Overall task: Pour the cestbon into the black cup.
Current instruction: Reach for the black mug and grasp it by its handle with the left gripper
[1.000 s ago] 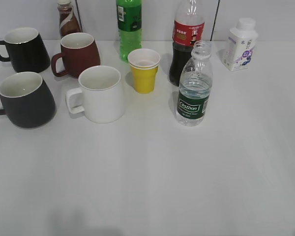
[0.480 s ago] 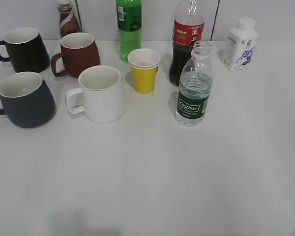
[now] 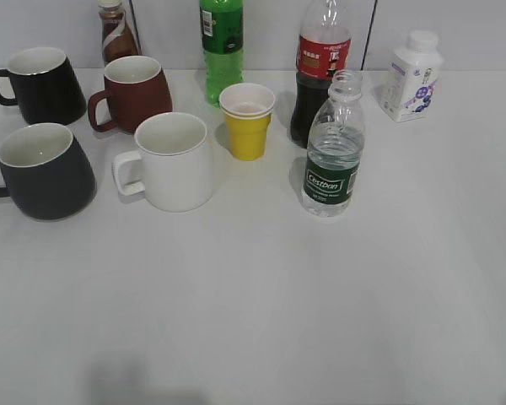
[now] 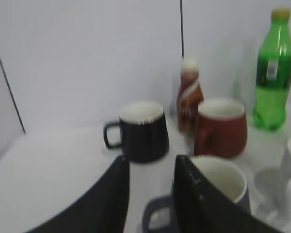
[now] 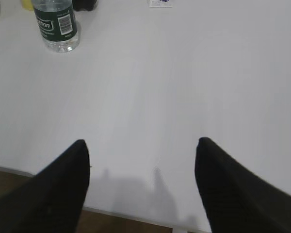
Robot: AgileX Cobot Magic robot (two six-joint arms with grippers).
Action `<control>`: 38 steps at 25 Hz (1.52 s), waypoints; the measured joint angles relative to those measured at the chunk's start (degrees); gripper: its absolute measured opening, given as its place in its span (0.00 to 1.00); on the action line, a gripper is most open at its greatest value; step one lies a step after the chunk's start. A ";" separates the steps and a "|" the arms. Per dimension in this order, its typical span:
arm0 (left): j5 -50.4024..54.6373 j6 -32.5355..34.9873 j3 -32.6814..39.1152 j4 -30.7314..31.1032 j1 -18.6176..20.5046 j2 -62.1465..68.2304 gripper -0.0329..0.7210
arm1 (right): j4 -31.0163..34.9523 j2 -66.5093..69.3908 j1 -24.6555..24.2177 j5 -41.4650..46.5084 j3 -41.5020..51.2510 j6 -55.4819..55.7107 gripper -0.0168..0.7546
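The cestbon (image 3: 331,150), a small clear bottle with a dark green label and no cap, stands upright right of centre. It also shows at the top left of the right wrist view (image 5: 56,24). The black cup (image 3: 47,172), a charcoal mug with a white inside, stands at the left edge. In the left wrist view the black cup (image 4: 230,180) sits just behind the right finger, its handle low between the fingers. My left gripper (image 4: 150,164) is open and empty. My right gripper (image 5: 141,144) is open wide and empty, over the table's near edge. Neither gripper shows in the exterior view.
A jet-black mug (image 3: 42,84), a reddish-brown mug (image 3: 135,93), a white mug (image 3: 173,162) and a yellow cup (image 3: 247,122) stand near the black cup. A green bottle (image 3: 222,46), a cola bottle (image 3: 320,72), a brown bottle (image 3: 115,34) and a white bottle (image 3: 411,78) line the back.
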 joint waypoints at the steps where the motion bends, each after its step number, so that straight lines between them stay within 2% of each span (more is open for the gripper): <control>1: -2.91 0.00 0.05 0.00 0.00 4.32 0.36 | 0.00 0.00 0.00 0.00 0.00 0.00 0.69; 6: -22.01 2.82 0.05 -0.76 0.00 23.24 0.38 | 0.00 0.00 0.00 -0.05 0.00 0.00 0.69; 11: -29.02 4.75 0.05 -6.36 0.06 37.74 0.43 | 0.00 0.00 0.00 -0.05 0.00 0.00 0.69; 17: -36.21 4.82 0.11 -6.85 0.11 48.76 0.49 | 0.00 0.00 0.00 -0.05 0.00 0.00 0.69; 23: -40.26 5.42 -1.46 -7.01 0.11 55.16 0.49 | 0.00 0.00 0.00 -0.05 0.00 0.00 0.69; 38: -40.94 5.43 -7.48 -7.07 0.11 60.84 0.44 | 0.05 0.00 0.00 -0.05 0.00 0.00 0.69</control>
